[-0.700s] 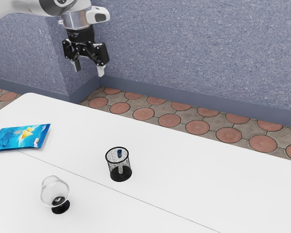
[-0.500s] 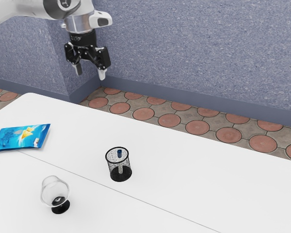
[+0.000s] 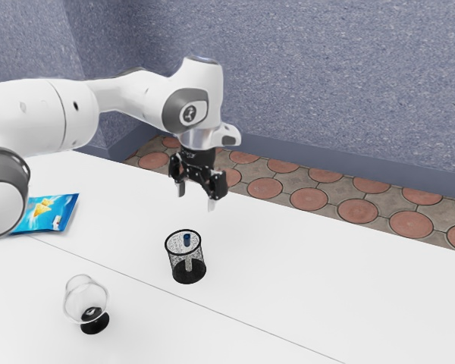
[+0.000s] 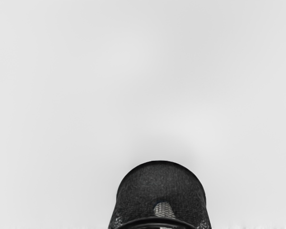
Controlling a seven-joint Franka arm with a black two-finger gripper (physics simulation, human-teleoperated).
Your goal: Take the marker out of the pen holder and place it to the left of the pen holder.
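"Where is the tool (image 3: 196, 197)?"

"In the air over the white surface (image 3: 303, 280), pointing down. In the exterior view it appears above the pen holder (image 3: 196, 271), touching neither it nor the marker (image 3: 186, 240)."

"Is it gripping anything?"

"No. Its 2 pale fingers stand apart, with nothing between them."

"And the marker?"

"Inside the pen holder, standing roughly upright, its dark blue end near the rim. The holder is black mesh with a solid dark base, and it stands upright on the surface."

"What does the wrist view give you?"

"The holder again, dark and round-rimmed, at the lower edge, so it's close to what lies under the hand. There's a pale patch in the mesh, but I can't tell what it is."

"Anything else around?"

"2 more things, both toward the exterior view's left from the holder: a clear glass (image 3: 95, 324) on a black foot, nearer the camera, and a blue snack bag (image 3: 51, 214) lying farther off, partly hidden by the white arm (image 3: 30, 117)."
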